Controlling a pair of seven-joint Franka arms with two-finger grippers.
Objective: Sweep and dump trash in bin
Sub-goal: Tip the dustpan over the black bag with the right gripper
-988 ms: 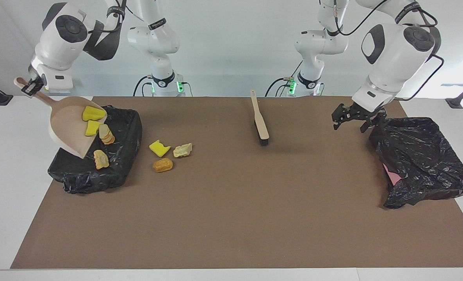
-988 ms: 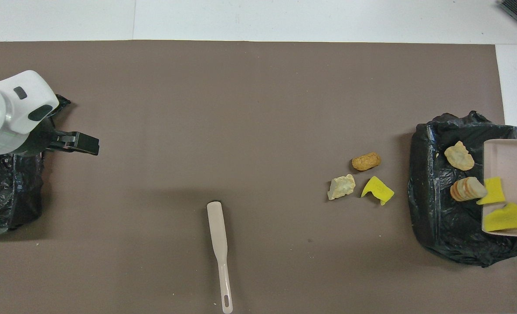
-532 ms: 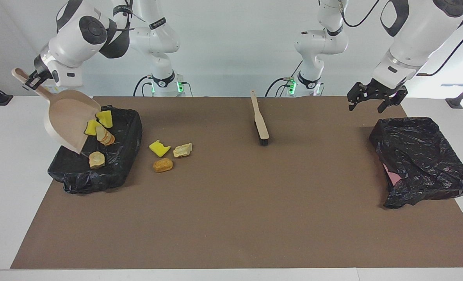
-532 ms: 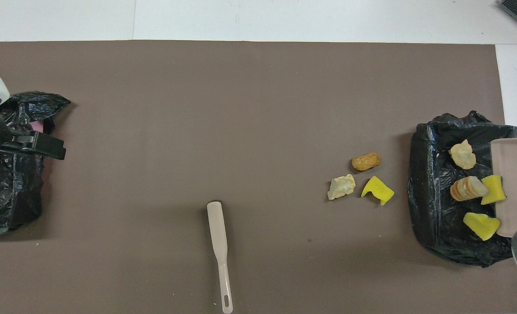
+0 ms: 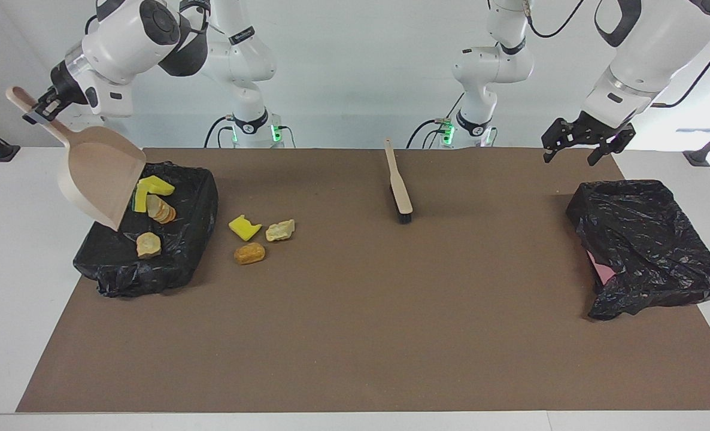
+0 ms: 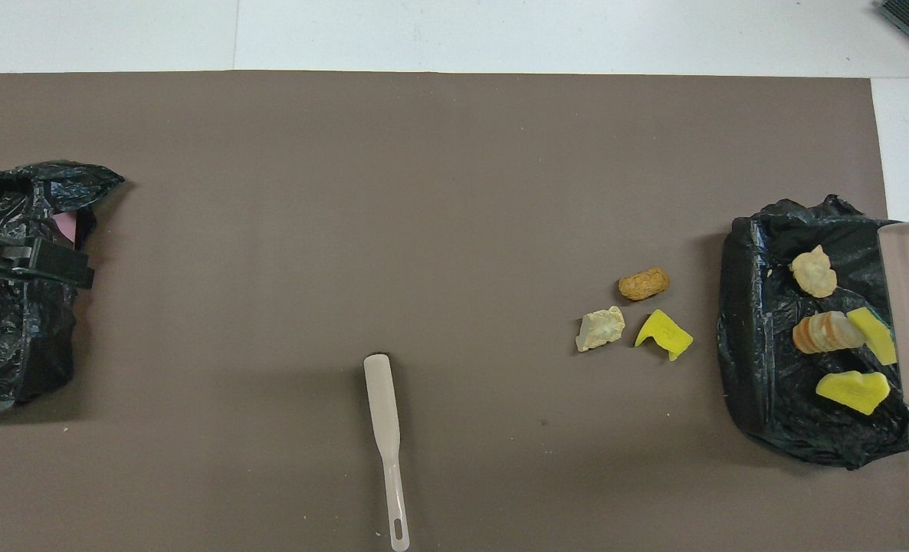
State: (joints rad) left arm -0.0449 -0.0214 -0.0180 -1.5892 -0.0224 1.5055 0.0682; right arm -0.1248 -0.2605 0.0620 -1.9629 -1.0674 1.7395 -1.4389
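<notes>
Facing view: right tool clamped on the dustpan handle, pan tipped steeply over the bin so trash slides out; four lumps are inside. Left tool, spread wide and empty, waits over the table.

Overhead view: three lumps lie beside the bin, unswept; brush idle.

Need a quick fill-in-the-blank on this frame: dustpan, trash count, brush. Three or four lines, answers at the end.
1. The right gripper is shut on the handle of the beige ____.
2. ____ pieces of trash lie in the lined bin.
3. ____ pieces still lie on the brown mat beside that bin.
4. The brush lies on the mat, held by ____ gripper.

Missing words: dustpan; four; three; neither
</notes>
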